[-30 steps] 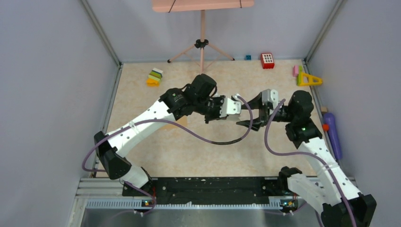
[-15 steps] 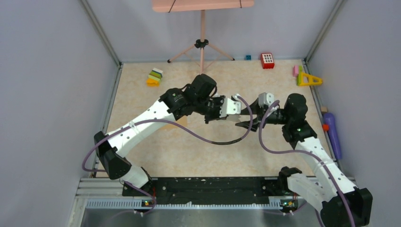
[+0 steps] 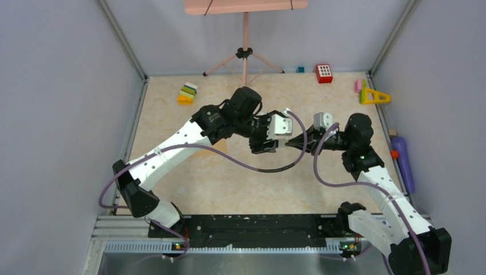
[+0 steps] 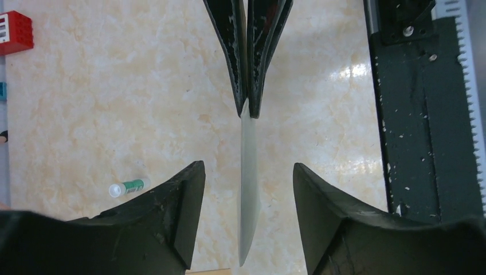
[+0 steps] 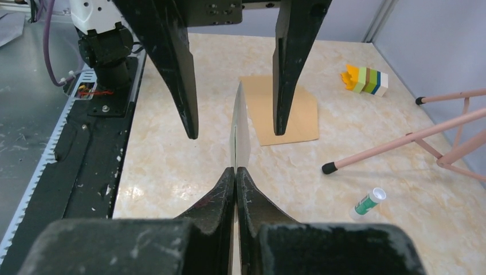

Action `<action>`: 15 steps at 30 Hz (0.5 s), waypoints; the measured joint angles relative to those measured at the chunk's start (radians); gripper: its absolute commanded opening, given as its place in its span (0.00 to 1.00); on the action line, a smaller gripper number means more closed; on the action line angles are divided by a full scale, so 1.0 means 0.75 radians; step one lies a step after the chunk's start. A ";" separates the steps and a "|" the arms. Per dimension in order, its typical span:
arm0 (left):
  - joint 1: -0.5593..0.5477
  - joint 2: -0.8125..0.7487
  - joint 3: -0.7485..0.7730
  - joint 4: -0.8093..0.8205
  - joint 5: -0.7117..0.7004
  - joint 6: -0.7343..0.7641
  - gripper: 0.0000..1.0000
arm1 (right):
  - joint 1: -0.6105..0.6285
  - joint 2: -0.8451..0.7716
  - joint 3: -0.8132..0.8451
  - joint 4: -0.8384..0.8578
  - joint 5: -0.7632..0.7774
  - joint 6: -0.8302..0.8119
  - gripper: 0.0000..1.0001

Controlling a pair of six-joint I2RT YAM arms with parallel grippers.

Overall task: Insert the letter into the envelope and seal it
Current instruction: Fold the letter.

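Observation:
The letter [image 5: 239, 132], a thin pale sheet seen edge-on, hangs in the air between the two arms. My right gripper [image 5: 235, 169] is shut on its near edge. In the left wrist view the same pinch shows at the top, the right gripper [image 4: 247, 112] clamped on the letter [image 4: 248, 189]. My left gripper [image 4: 247, 166] is open, its fingers standing either side of the sheet without touching it. The brown envelope [image 5: 306, 114] lies flat on the table; in the top view only a sliver of the envelope [image 3: 220, 147] shows beneath the left arm.
A green-and-white glue stick [image 5: 367, 203] lies on the table next to the pink tripod legs [image 5: 401, 140]. Stacked coloured blocks [image 3: 187, 93], a red block [image 3: 324, 73], a yellow triangle [image 3: 373, 96] and a purple object [image 3: 403, 163] line the far and right edges.
The right gripper moved in toward the left one and shut on the letter. The left gripper, shut before, has opened and let go of the sheet.

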 measured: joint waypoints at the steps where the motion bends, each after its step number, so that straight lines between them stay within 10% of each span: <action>1: 0.000 0.000 0.017 -0.001 0.009 -0.014 0.55 | 0.000 0.000 0.000 -0.001 0.000 -0.003 0.00; 5: 0.009 0.000 0.075 0.008 0.055 -0.078 0.26 | 0.000 0.000 0.000 -0.001 0.002 -0.008 0.00; 15: 0.017 0.024 0.089 0.014 0.124 -0.112 0.00 | 0.000 0.000 -0.001 -0.001 0.007 -0.008 0.00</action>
